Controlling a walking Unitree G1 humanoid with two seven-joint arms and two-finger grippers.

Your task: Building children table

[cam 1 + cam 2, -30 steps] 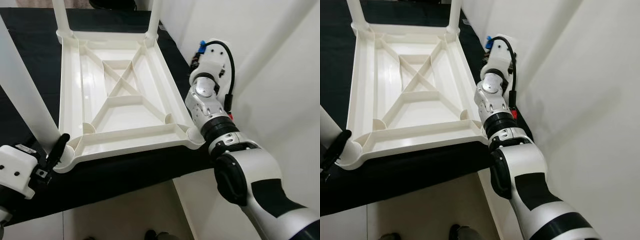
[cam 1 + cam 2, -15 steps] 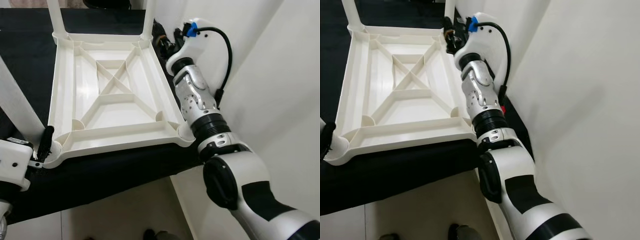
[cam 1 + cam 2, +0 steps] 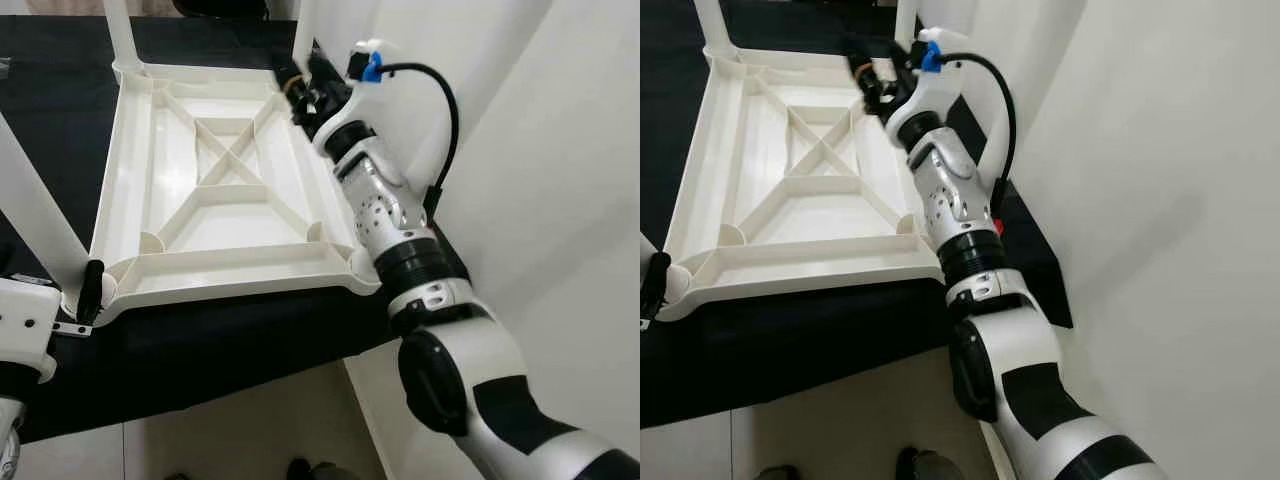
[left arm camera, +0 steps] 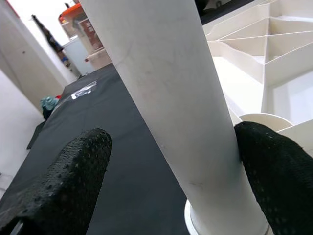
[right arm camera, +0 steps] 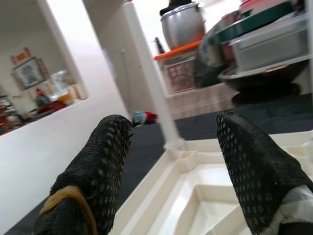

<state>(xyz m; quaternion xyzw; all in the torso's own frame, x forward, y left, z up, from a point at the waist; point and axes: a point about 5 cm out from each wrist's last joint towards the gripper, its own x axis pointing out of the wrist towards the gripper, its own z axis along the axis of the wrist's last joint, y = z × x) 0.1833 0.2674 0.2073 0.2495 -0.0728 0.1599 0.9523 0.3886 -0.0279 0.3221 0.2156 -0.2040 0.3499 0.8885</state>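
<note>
A white plastic children's table [image 3: 215,265] lies upside down on a black surface. Legs stand in its far left [image 3: 120,30], far right [image 3: 305,25] and near left [image 3: 35,225] corners. The near right socket [image 3: 362,265] holds a leg too. My left gripper [image 4: 171,142] is open and straddles the near left leg [image 4: 181,107] just above its socket; one finger [image 4: 274,171] touches it and the other stands apart. My right gripper [image 3: 303,85] hovers open over the table's far right corner, with nothing between its fingers [image 5: 98,166].
A white wall [image 3: 560,150] runs close along the right side. The black surface ends in a front edge above pale floor tiles [image 3: 250,430]. A metal pot [image 5: 183,24] and storage boxes [image 5: 266,41] stand beyond the table.
My right arm has swung up and left, from beside the table's right rim to over its far right corner. The left gripper has stayed at the near left leg. The camera shifted slightly.
</note>
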